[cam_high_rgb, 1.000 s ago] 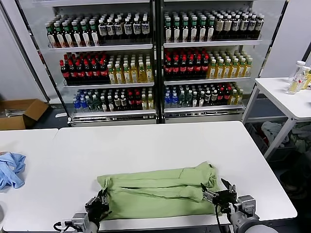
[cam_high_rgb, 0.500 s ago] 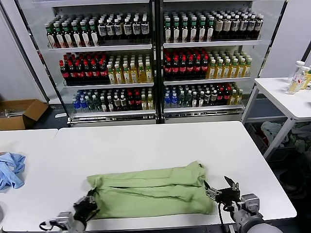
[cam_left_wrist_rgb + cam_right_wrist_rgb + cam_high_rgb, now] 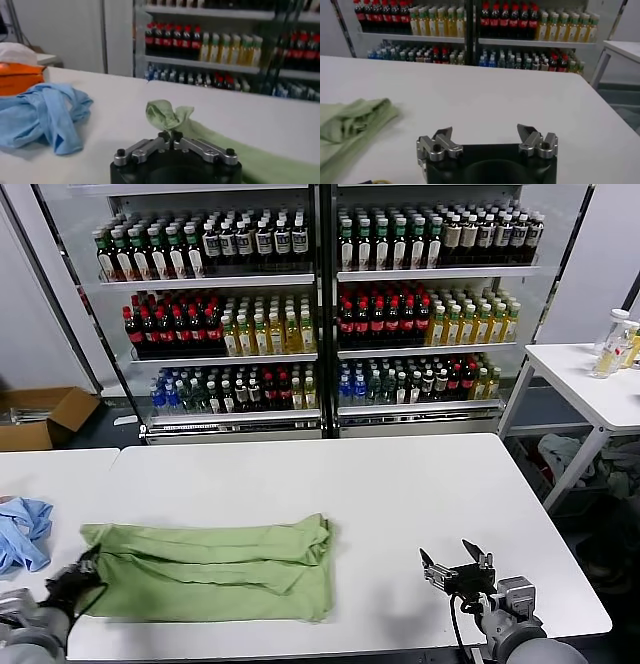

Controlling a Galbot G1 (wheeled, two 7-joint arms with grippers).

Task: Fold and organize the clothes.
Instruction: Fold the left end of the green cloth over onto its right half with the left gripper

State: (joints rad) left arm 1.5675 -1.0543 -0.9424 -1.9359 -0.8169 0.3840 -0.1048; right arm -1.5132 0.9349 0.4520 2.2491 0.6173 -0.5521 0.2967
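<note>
Clothes point(image 3: 210, 559) lie lower left on the desk point(image 3: 400, 484) as a long folded band, short folds left; left hand point(image 3: 78, 576) pinches its end, right hand point(image 3: 457, 569) spread empty.

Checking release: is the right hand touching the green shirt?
Apart. The head view shows bare table between the open right hand and the green shirt, whose end the left hand pinches.

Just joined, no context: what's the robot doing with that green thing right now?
The left claw is shut on one end of the folded green shirt, near the table's left front edge. The shirt lies flat in a long bundle, close to a crumpled blue cloth. The right claw hangs open over bare table at the right front, holding nothing, well clear of the shirt.
</note>
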